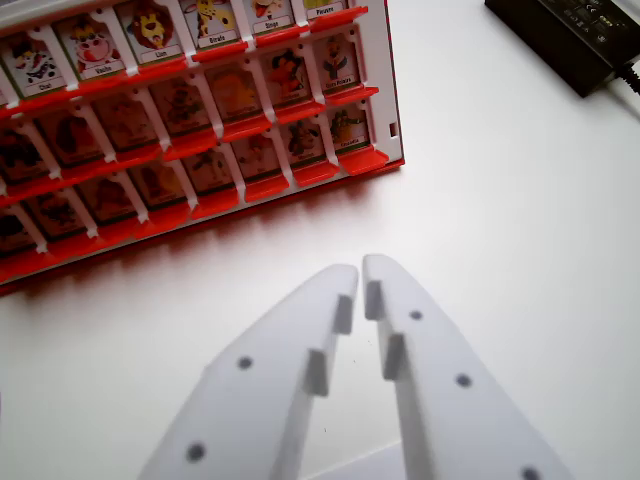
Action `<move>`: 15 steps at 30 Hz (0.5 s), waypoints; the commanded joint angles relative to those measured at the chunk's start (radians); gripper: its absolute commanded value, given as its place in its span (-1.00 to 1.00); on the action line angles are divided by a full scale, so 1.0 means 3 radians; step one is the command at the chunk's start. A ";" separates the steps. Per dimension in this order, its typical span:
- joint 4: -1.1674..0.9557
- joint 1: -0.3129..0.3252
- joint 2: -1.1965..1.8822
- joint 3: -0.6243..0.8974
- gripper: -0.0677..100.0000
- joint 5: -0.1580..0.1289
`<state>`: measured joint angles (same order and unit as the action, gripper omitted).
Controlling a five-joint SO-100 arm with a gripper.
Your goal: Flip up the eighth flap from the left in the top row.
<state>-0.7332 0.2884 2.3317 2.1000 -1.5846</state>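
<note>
So the biggest thing in view is the plain white tabletop (520, 230), and sitting on it toward the wrist view's upper left is the red plastic guessing-game board (200, 205) with its rows of little picture cards in red frames. A black boxy power brick (560, 35) pokes in at the upper right corner, well apart from the board.

The board's right edge is in frame, but its left side runs off the picture, so I honestly can't count to an eighth flap from here. The flaps in the row nearest the top of the frame look bright and readable, like the flap with a cartoon lion card (150, 30). The ones in the lower rows look dim and orange-tinted. I can't say for sure which are up and which are lying down.

My white 3D-printed gripper (360, 275) is hanging over bare table just below the board, touching nothing, tips pinched almost together with only a sliver of gap and nothing between them.

Handling guess: those flaps are light, thin, stiff plastic on a hinge. They're slick too, so I wouldn't try pinching one. I'd hook one fingertip under the free edge and lever it up gently, since the whole board looks light enough to skid if I shove.
</note>
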 commanded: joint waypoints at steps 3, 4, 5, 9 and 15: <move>0.0409 0.0066 -0.0537 -0.0435 -1.00 -0.0061; 0.0481 0.0077 -0.0644 -0.0450 -1.00 -0.0066; 0.0552 0.0087 -0.0752 -0.0465 -1.00 -0.0087; 0.0818 0.0112 -0.1253 -0.0649 -1.00 -0.0133; 0.1012 0.0097 -0.2061 -0.1232 -1.00 -0.0159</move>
<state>-0.4709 0.3206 1.7748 1.9067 -1.6260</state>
